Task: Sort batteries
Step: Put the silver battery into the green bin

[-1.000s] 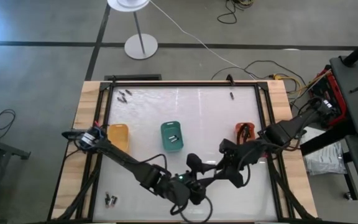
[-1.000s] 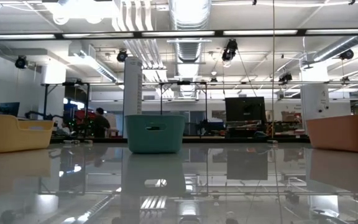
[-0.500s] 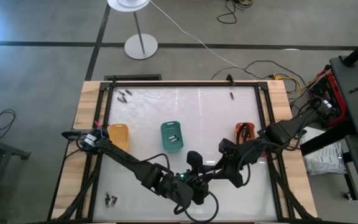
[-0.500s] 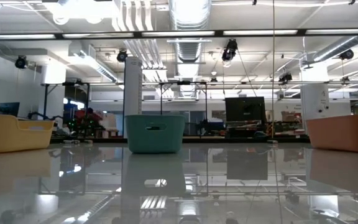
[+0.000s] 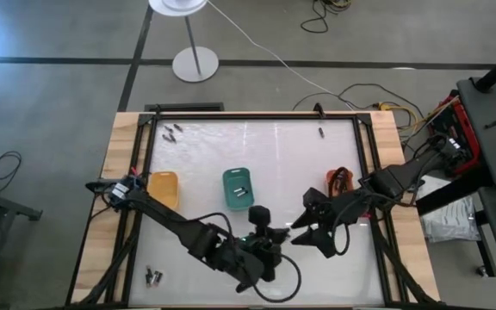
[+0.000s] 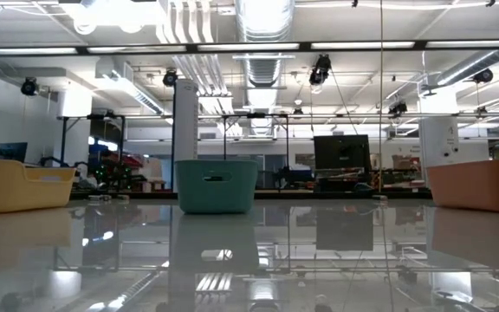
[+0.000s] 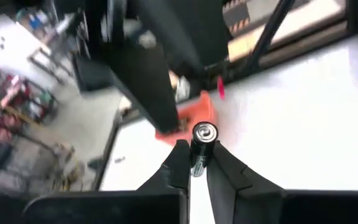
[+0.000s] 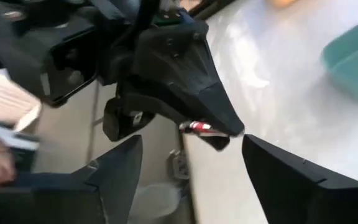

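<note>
My left gripper (image 5: 275,244) hovers near the table's front middle, shut on a small dark battery (image 7: 202,146) whose red end (image 8: 196,126) shows in the right wrist view. My right gripper (image 8: 191,146) stands open just to its right and faces it, its fingers wide on either side of the left gripper's tips, touching nothing. More batteries lie on the table at the far left (image 5: 172,133), the far right (image 5: 321,133) and the near left (image 5: 152,277). Some lie in the green tray (image 5: 238,187). My left gripper pinches the battery's dark body (image 7: 197,164) between its two fingertips. The battery runs along the fingers, and its round silver end (image 7: 204,132) sticks out past them. It is lifted clear of the table.
A yellow tray (image 5: 164,188), the green tray and an orange tray (image 5: 338,181) stand in a row across the table's middle; they also show in the low view, the green one (image 6: 217,185) at its centre. The white tabletop (image 5: 274,155) has a dark frame around it.
My left gripper has shifted a little toward the far edge with its wrist turning. My right gripper has stayed nearly in place and opened wider.
</note>
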Action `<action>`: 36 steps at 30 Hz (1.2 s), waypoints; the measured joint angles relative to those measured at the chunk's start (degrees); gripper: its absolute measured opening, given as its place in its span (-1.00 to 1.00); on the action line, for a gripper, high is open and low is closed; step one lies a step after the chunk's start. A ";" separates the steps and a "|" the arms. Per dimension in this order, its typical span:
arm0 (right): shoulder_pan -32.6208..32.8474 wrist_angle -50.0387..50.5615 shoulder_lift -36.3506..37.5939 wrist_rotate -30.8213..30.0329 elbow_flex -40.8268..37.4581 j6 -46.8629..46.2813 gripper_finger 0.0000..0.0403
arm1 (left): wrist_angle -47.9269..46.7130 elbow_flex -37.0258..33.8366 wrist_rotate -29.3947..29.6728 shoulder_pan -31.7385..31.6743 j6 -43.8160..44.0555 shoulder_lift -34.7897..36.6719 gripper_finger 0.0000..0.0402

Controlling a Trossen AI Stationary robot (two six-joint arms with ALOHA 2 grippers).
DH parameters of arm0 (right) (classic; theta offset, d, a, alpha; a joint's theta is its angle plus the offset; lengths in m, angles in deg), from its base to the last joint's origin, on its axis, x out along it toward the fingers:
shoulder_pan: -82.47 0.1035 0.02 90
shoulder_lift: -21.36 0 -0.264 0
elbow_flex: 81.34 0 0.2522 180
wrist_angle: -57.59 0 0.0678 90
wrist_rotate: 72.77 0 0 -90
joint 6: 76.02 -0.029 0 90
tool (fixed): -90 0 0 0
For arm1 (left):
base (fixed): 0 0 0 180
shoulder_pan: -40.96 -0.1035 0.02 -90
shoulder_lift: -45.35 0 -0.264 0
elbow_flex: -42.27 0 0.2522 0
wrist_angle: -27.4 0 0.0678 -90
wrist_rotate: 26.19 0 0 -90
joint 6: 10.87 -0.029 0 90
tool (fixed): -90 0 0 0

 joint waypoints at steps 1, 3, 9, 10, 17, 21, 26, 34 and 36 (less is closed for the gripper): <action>-0.11 0.23 0.03 -1.30 0.15 1.00 0.36 | -2.18 -0.21 -0.06 0.04 1.70 0.59 -0.96; -0.17 0.38 0.05 -4.15 0.30 2.66 0.42 | -7.68 -0.45 -0.48 -0.08 5.31 1.75 -0.96; -0.19 2.43 -0.04 -12.63 0.30 4.12 0.55 | -35.54 -1.85 -14.34 -7.67 22.83 3.62 -0.96; -0.19 2.65 -0.06 -14.02 0.17 4.15 0.56 | -37.89 -2.61 -18.03 -9.75 23.52 3.62 -0.96; -0.40 2.77 -0.06 -16.94 0.02 0.56 0.54 | -36.97 -11.50 -40.93 -23.32 18.04 3.61 -0.97; 1.03 2.33 -0.06 -17.11 0.04 -2.10 0.49 | -35.94 -15.52 -44.48 -28.23 15.75 3.72 -0.97; 1.62 2.37 -0.32 -17.42 0.04 -3.93 0.45 | -31.01 -21.60 -47.83 -32.39 13.34 3.59 -0.97; 1.53 2.48 -0.50 -17.60 0.04 -4.26 0.51 | -20.29 -29.00 -48.18 -36.16 12.64 3.59 -0.97; 1.47 2.48 -0.50 -18.06 0.04 -4.30 0.52 | -19.18 -29.98 -48.03 -36.57 12.57 3.29 -0.97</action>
